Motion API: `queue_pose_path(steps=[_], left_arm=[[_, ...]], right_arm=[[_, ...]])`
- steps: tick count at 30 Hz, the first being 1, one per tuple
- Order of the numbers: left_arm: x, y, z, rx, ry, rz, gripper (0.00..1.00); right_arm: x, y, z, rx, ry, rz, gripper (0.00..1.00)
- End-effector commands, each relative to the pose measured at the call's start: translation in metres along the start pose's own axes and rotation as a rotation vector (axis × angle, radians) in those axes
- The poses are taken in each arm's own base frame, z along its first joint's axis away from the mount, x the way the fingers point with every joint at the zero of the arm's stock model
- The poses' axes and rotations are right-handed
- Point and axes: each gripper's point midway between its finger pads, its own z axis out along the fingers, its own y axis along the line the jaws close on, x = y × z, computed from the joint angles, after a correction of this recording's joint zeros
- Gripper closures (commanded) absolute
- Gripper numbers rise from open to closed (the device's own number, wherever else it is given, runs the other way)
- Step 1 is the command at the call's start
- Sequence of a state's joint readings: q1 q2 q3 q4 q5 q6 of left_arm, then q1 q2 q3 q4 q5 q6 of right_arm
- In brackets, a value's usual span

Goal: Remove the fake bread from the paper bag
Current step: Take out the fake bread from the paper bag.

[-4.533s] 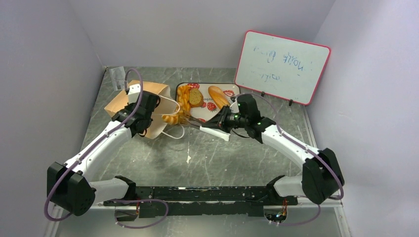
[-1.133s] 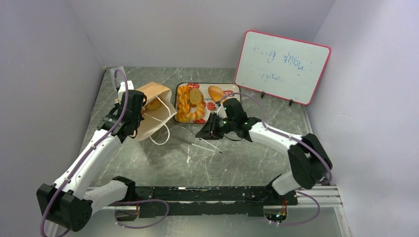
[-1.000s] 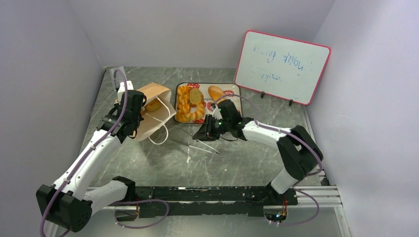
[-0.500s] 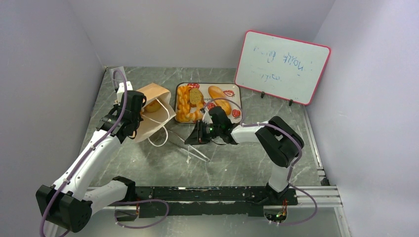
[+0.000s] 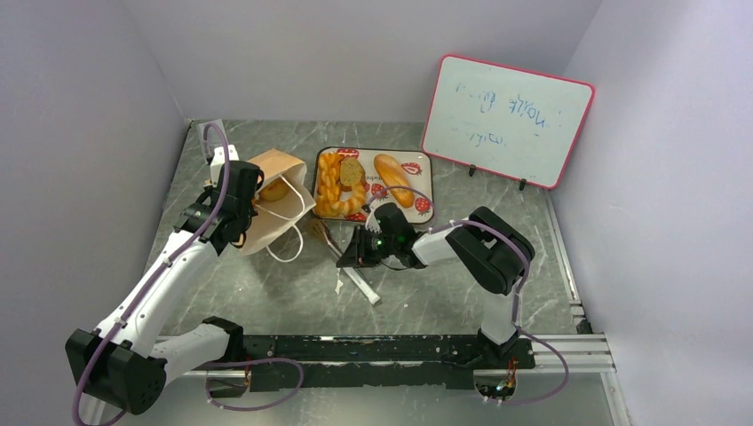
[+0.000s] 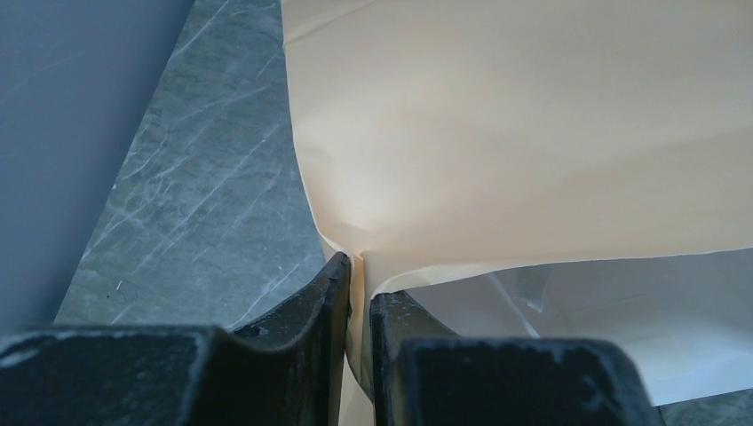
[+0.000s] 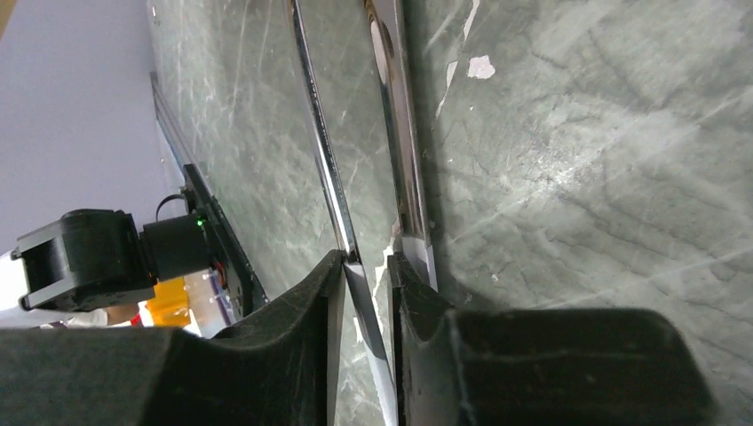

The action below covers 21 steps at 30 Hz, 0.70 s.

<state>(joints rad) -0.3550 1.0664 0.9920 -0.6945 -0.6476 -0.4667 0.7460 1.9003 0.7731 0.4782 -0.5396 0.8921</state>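
Observation:
The tan paper bag (image 5: 266, 217) lies tilted at the back left with its mouth toward the tray. One golden piece of fake bread (image 5: 273, 188) shows inside it. My left gripper (image 5: 233, 202) is shut on the paper bag's (image 6: 533, 133) edge, the paper pinched between the fingers (image 6: 333, 293). More fake bread lies on the tray: a braided twist (image 5: 330, 182), a round slice (image 5: 352, 171) and an oblong loaf (image 5: 393, 179). My right gripper (image 5: 348, 256) is low over the table, slightly open around the silver tongs (image 5: 364, 288), whose two arms (image 7: 321, 169) run away from the gripper (image 7: 366, 266).
The white strawberry-print tray (image 5: 422, 169) sits at the back centre. A red-framed whiteboard (image 5: 506, 120) leans at the back right. Grey walls close in the left, back and right. The bag's white cord handles (image 5: 289, 244) trail on the table beside the tongs.
My right gripper has swung left and toward the near edge with the tongs, which now point toward the bag. The loaf on the tray is uncovered. The left arm and the bag have moved a little.

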Motion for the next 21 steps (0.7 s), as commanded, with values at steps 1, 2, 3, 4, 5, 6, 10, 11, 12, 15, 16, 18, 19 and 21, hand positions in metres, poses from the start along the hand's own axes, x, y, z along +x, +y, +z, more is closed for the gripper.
queue_pose_path(steps=[1, 2, 3, 4, 5, 6, 10, 11, 12, 15, 16, 18, 19, 21], left_arm=[[-0.013, 0.003, -0.003, -0.019, -0.025, -0.037, 0.93], [-0.014, 0.003, -0.003, -0.018, -0.026, -0.038, 0.93], [-0.013, 0.003, -0.003, -0.021, -0.025, -0.038, 0.93], [-0.013, 0.003, -0.003, -0.02, -0.027, -0.04, 0.93], [-0.013, 0.003, -0.003, -0.022, -0.027, -0.042, 0.93], [-0.013, 0.003, -0.003, -0.022, -0.027, -0.044, 0.93], [-0.011, 0.003, -0.002, -0.019, -0.027, -0.052, 0.93], [-0.011, 0.002, -0.002, -0.018, -0.026, -0.055, 0.93], [-0.01, 0.002, -0.002, -0.017, -0.025, -0.056, 0.93], [-0.01, 0.002, -0.002, -0.014, -0.026, -0.061, 0.93], [-0.01, 0.002, -0.002, -0.016, -0.026, -0.061, 0.93], [-0.011, 0.002, -0.003, -0.015, -0.03, -0.065, 0.93], [-0.011, 0.002, -0.003, -0.014, -0.03, -0.068, 0.93], [-0.01, 0.003, -0.004, -0.014, -0.029, -0.073, 0.93]], right_arm=[[0.008, -0.048, 0.001, 0.176, -0.006, -0.015, 0.76], [0.006, -0.048, 0.001, 0.183, -0.007, -0.031, 0.74], [0.006, -0.05, 0.0, 0.196, -0.002, -0.04, 0.72], [0.004, -0.051, -0.001, 0.206, -0.002, -0.054, 0.72], [0.001, -0.05, -0.001, 0.214, -0.005, -0.076, 0.71], [0.0, -0.05, -0.002, 0.223, -0.002, -0.09, 0.7], [-0.001, -0.049, -0.004, 0.279, 0.015, -0.176, 0.8], [0.0, -0.049, -0.003, 0.288, 0.023, -0.194, 0.87], [0.002, -0.047, -0.002, 0.294, 0.03, -0.209, 0.92], [0.009, -0.042, 0.001, 0.304, 0.052, -0.246, 0.99], [0.011, -0.04, 0.002, 0.31, 0.056, -0.262, 1.0], [0.015, -0.036, 0.003, 0.327, 0.057, -0.298, 1.0], [0.016, -0.034, 0.004, 0.338, 0.058, -0.315, 1.0], [0.02, -0.031, 0.005, 0.365, 0.061, -0.357, 1.0]])
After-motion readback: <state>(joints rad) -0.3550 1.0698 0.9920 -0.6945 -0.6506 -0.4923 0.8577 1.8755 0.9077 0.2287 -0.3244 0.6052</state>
